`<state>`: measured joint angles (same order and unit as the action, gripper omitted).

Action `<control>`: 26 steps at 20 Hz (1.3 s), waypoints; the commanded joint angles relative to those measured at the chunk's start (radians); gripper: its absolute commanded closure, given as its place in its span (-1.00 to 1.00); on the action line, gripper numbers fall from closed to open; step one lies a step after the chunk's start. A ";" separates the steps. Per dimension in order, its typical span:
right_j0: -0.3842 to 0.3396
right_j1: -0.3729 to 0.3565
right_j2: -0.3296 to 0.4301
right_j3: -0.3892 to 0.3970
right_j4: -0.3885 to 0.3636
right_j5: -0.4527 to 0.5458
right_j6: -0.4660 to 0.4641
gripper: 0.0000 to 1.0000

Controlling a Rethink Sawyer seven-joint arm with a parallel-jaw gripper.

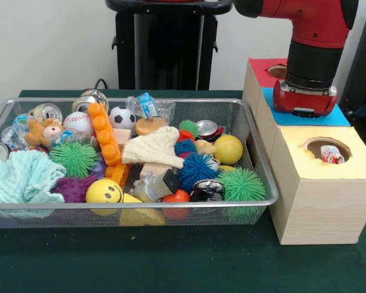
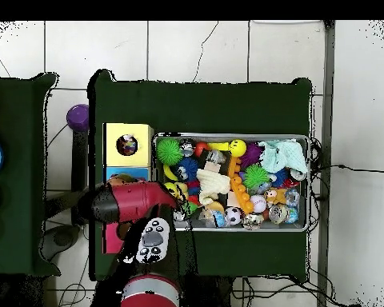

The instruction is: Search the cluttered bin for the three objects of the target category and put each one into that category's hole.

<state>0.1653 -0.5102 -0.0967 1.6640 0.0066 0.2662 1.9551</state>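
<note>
Front view: the wire mesh bin (image 1: 256, 152) sits on the green desk (image 1: 171, 262), packed with toys and scrap. Inside it, a cream knit hat (image 1: 154, 148) lies near the middle, with an orange block strip (image 1: 105, 139) just beside it and a blue spiky ball (image 1: 197, 171) at its other side. A yellow smiley ball (image 1: 104, 191) rests against the bin's near wall, well apart from a green spiky ball (image 1: 241, 184) farther along that wall. A crushed can (image 1: 207, 129) and a yellow ball (image 1: 229, 149) lie toward the bin's box-side end; a baseball (image 1: 77, 122), a soccer ball (image 1: 122, 117) and a plush bear (image 1: 44, 132) sit toward the far wall.

Just beside the bin stands the wooden sorting box (image 1: 317, 207), with a yellow-topped section whose hole (image 1: 327, 149) holds something white and red (too small to identify). The red arm (image 1: 305, 91) hangs over the blue section, well apart from the bin's contents. Its claw is hidden under the wrist, so I cannot tell whether it is spread or pressed together.

The overhead view shows the arm (image 2: 131, 201) over the box beside the bin (image 2: 307, 140).
</note>
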 commanded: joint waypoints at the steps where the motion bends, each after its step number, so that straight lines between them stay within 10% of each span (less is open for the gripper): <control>1: 0.020 0.024 -0.002 -0.107 0.083 0.072 0.206 -1.00; 26: -0.006 -0.049 0.018 -0.061 0.090 0.100 0.163 -1.00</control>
<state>0.1787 -0.5188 -0.1148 1.6545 0.0475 0.3410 1.9551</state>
